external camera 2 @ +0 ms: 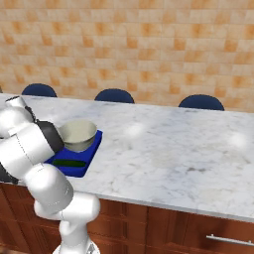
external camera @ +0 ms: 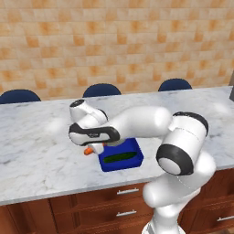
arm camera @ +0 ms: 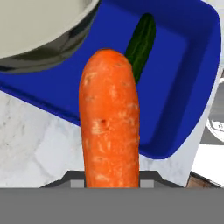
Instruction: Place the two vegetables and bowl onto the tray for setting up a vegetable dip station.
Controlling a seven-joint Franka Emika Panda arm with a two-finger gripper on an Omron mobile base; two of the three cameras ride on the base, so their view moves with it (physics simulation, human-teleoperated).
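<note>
Pincer [external camera: 93, 149]: clamped on carrot [arm camera: 110, 120], above counter at tray's edge.
Carrot: sticks out from pincer.
Cucumber [arm camera: 141, 43]: lies in blue tray [arm camera: 188, 78].
Bowl [external camera 2: 77, 135]: stands on tray.

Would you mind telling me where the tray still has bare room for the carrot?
On the tray, the open blue strip runs between the cucumber and the rim nearest the counter's front edge. The far end is crowded by the bowl. The carrot, held in the gripper, hangs over the tray's edge.
</note>
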